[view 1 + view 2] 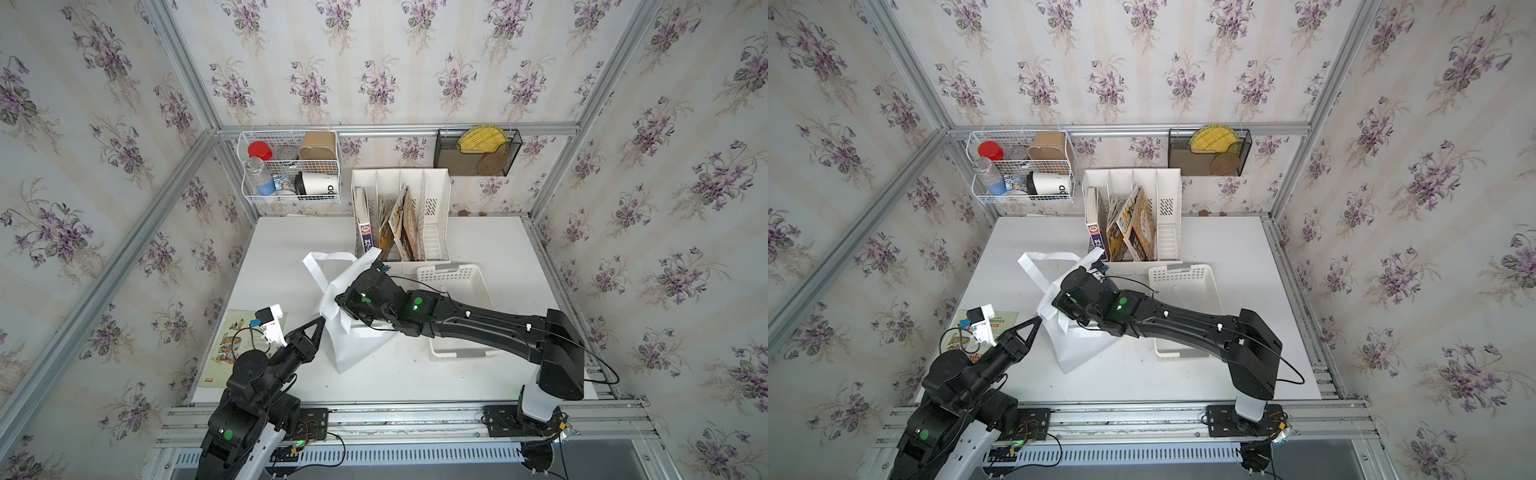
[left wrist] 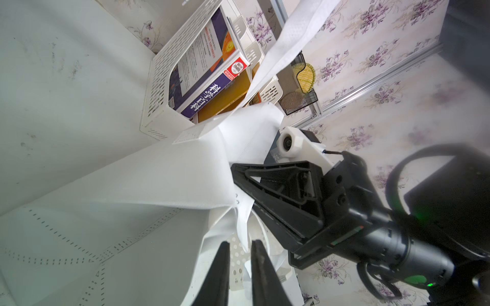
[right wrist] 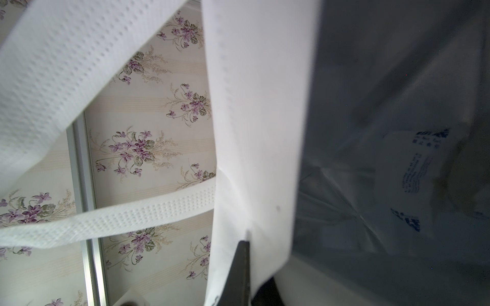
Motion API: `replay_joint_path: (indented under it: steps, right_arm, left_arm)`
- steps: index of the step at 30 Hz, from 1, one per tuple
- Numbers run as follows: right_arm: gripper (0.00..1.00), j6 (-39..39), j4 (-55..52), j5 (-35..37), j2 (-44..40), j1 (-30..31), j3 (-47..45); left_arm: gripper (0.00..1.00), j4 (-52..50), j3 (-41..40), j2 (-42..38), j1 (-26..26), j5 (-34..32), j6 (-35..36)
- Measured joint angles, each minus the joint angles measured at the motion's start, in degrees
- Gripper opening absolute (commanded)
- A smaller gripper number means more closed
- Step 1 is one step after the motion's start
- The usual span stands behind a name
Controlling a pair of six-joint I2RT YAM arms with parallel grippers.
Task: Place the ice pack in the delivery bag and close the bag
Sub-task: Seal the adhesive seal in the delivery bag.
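Black fingers [image 3: 240,273] of the right gripper [image 2: 235,180] sit closest to the right wrist camera. They are pressed together on the white rim wall of the delivery bag [image 1: 357,349], one finger outside the fabric and its partner on the lined side. Just past that pinch the bag's mouth gapes, and the ice pack [image 3: 413,180], a pale pouch with blue print, lies inside against the shiny silver lining [image 3: 371,79]. A flat white strap handle [image 3: 106,222] hangs loose in front of the wallpaper beyond the rim. From the left wrist camera, the left gripper [image 2: 240,242] shows two dark fingers [image 2: 220,275] close to each other with a slim gap. A fold of the bag's edge hangs right at their tips, and that fold is not pinched yet. In both top views the left gripper's tip meets the bag's edge on the left arm's side, while the right arm reaches over a white perforated basket [image 1: 453,276] to the bag's top. The bag leans in the middle of the white table [image 1: 490,249], with a strap loop reaching toward a white file rack [image 1: 401,216] packed with books and magazines. A printed picture card [image 1: 226,345] lies on the table beside the left arm, well apart from the basket.
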Motion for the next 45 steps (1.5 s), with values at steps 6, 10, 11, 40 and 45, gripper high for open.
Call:
replay_joint_path:
  steps: [6,10,11,40,45]
  right_arm:
    - [0.00,0.0,1.0,-0.3,-0.1,0.1,-0.6]
    - [0.00,0.0,1.5,-0.4,-0.1,0.3,-0.9]
    - [0.00,0.0,1.7,-0.6,-0.1,0.4,-0.9]
    - [0.00,0.0,2.1,-1.2,-0.4,0.7,-1.1]
    - [0.00,0.0,2.7,-1.2,-0.4,0.9,-1.5]
  left_arm:
    - [0.21,0.8,-1.5,3.2,0.0,0.2,-0.2]
    - [0.33,0.5,-0.5,3.6,0.0,0.2,-0.1]
    - [0.37,0.2,-0.1,3.4,0.0,0.1,0.0]
    - [0.61,7.4,-1.5,8.9,0.0,-0.9,-3.2]
    - [0.53,7.9,-1.8,9.4,0.0,-0.9,-4.2]
